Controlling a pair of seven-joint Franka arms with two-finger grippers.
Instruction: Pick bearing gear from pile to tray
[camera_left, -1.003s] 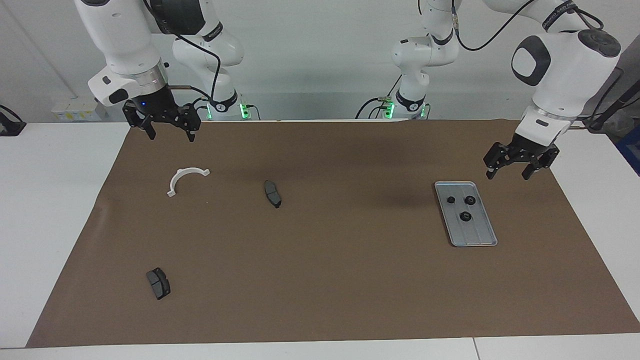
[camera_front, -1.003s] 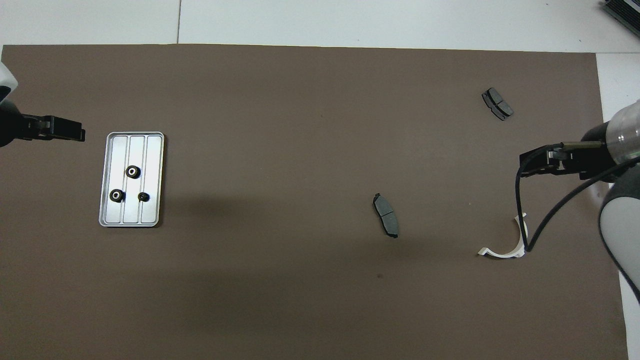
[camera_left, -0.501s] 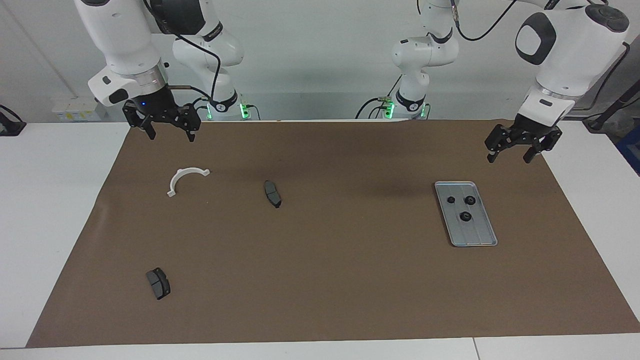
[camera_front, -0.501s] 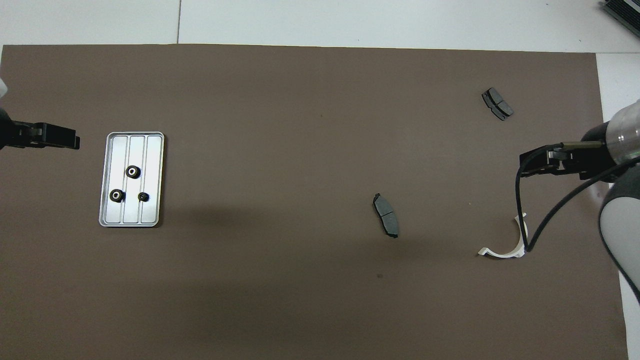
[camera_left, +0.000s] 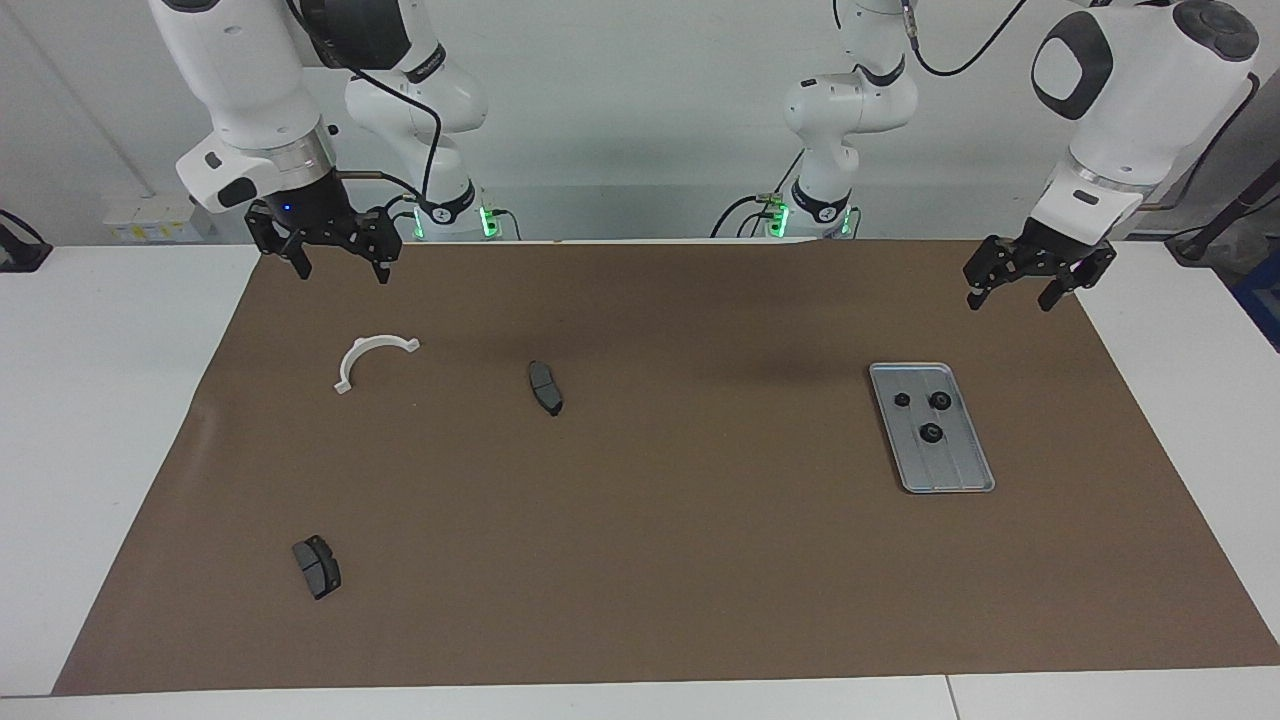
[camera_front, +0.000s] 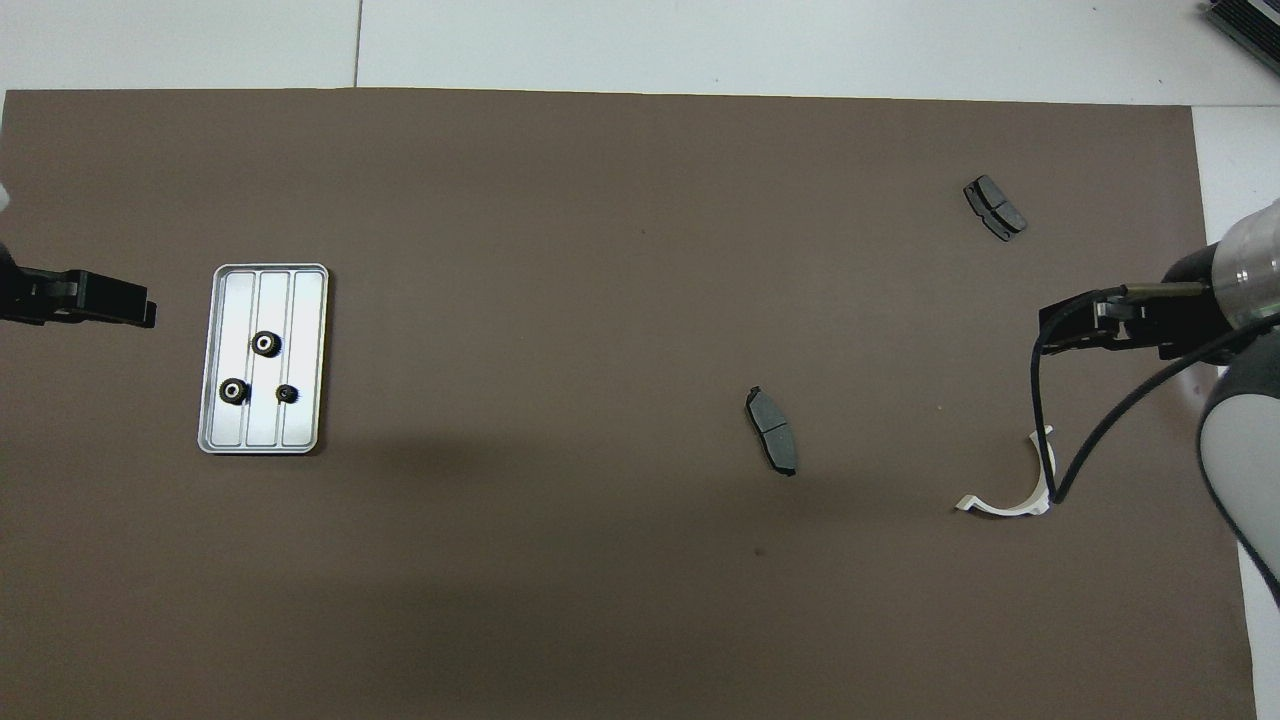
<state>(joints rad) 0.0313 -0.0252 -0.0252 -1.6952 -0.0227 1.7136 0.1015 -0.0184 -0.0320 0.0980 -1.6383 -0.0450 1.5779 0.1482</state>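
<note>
Over the mat's edge past the tray (camera_left: 930, 475), left gripper (camera_left: 1012, 296) hangs spread and empty. Right gripper (camera_left: 341, 270) waits likewise, unclenched, over the mat near the half-ring (camera_left: 370, 357). Three gears (camera_left: 930, 432) sit in the tray. Away from the tray only two brake pads (camera_left: 545, 387) and the half-ring lie loose, no gears visible, so task looks done. No readable writing.

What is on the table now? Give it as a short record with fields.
tray: on the brown mat, toward the left arm's end
gears in tray: three
gears outside tray: none seen
brake pads: two, one mid-table, one farther from the robots
white half-ring: toward the right arm's end
left hand: open, empty, raised
right hand: open, empty, raised
</note>
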